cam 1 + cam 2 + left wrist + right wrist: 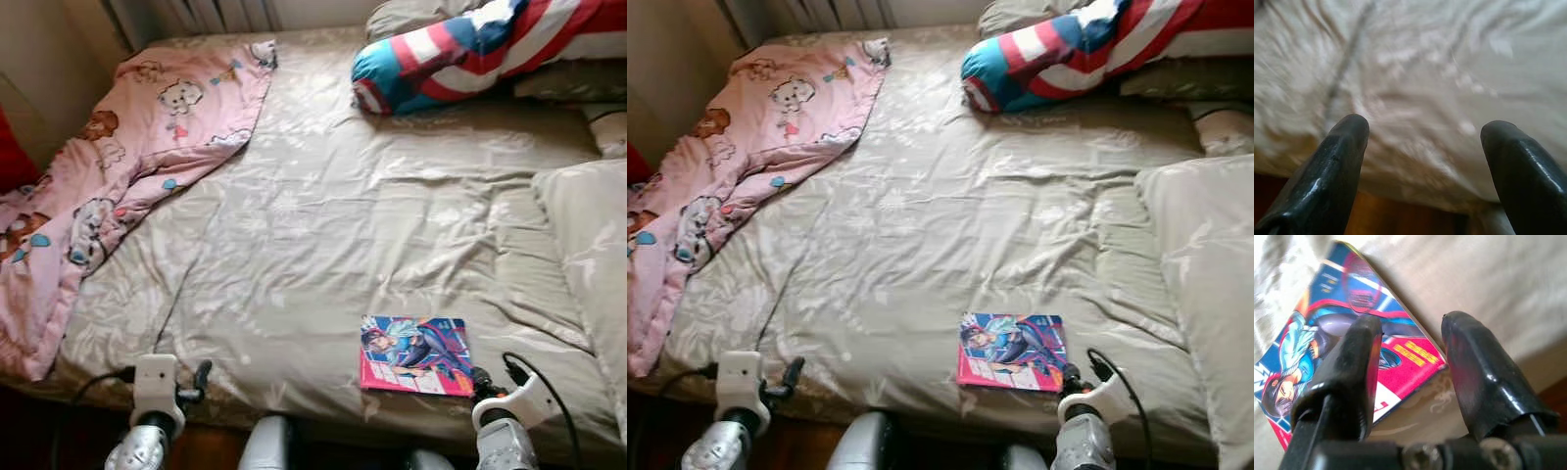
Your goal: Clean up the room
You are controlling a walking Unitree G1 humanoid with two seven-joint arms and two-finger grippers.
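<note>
I bring the right pincer (1413, 340), fingers spread, to the comic book (415, 354) on the bed (323, 225); thin, light, floppy, best pinched at its near corner. Left pincer (1422, 134) spread too.

Head stereo pair: looks forward and down from the foot edge of the bed (323, 225); both eyes share the whole sheet, pink blanket (137, 147), striped pillow (470, 49) and comic (415, 354), the scene sitting further left in the right eye. Left wrist: close, along the left tool (1425, 147) at the bed's near edge. Right wrist: very close, along the right tool (1413, 357) at the comic's corner, which the head views share.
</note>
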